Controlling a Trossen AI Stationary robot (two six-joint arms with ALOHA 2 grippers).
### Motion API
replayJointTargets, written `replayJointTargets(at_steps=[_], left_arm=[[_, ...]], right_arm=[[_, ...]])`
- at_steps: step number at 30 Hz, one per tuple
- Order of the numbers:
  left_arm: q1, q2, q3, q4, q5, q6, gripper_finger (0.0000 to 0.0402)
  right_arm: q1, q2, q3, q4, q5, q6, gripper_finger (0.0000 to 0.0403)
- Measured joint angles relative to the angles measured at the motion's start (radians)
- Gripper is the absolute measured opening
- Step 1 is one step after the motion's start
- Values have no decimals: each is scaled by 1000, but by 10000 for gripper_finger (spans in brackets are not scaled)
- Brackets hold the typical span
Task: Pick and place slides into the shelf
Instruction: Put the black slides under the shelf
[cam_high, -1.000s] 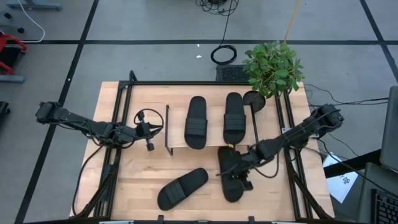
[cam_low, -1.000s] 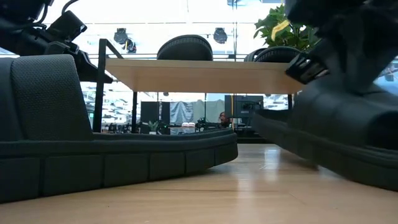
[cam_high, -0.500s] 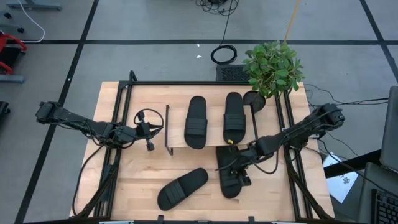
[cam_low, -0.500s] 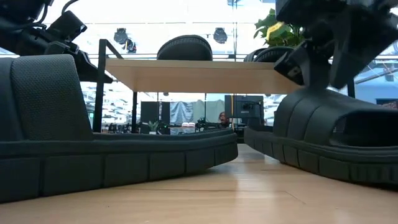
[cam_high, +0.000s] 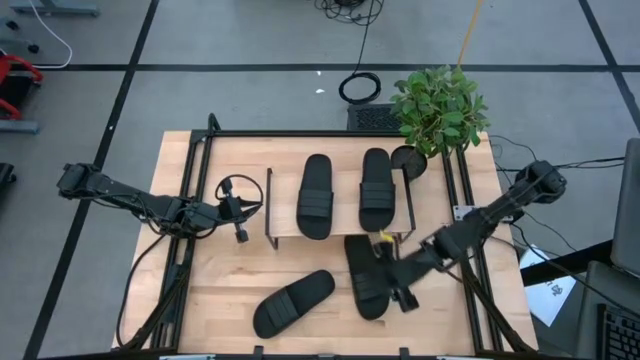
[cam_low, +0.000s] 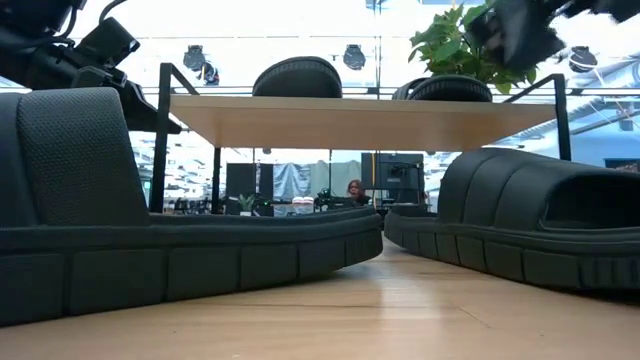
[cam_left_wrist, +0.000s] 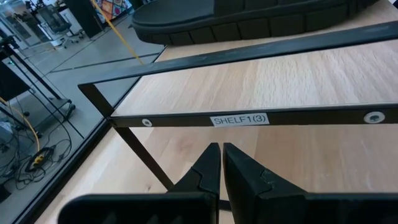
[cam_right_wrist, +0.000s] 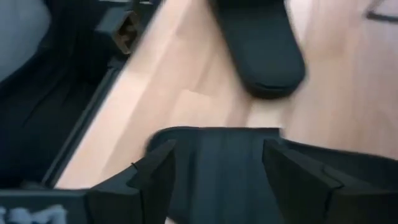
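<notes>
Two black slides (cam_high: 315, 195) (cam_high: 377, 188) lie side by side on the top board of the shelf (cam_high: 346, 195). A third slide (cam_high: 362, 275) rests flat on its sole on the table, with its far end at the shelf's near edge. A fourth slide (cam_high: 293, 302) lies slantwise on the table near the front. My right gripper (cam_high: 398, 283) hangs open just right of and above the third slide, whose strap (cam_right_wrist: 217, 158) shows between its spread fingers. My left gripper (cam_high: 252, 209) is shut on nothing, left of the shelf and facing its frame (cam_left_wrist: 239, 119).
A potted plant (cam_high: 438, 105) stands at the table's far right corner, beside the shelf. Black rails (cam_high: 190, 200) run along the table's left and right sides. Bare tabletop (cam_high: 230, 270) lies in front of the shelf on the left.
My right gripper has opened and let go of the third slide, then risen. The slide, which was held tilted, now lies flat on the table with its far end at the shelf.
</notes>
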Motion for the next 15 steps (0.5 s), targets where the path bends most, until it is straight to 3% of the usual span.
replayJointTargets(at_steps=[5, 12, 15], left_arm=[[0, 0, 0, -1, 0, 0, 21], [0, 0, 0, -1, 0, 0, 21], [0, 0, 0, -1, 0, 0, 21]], right_arm=[[167, -1, 2, 9, 163, 60, 205], [446, 2, 37, -43, 658, 123, 161], [492, 13, 15, -39, 779, 97, 139]])
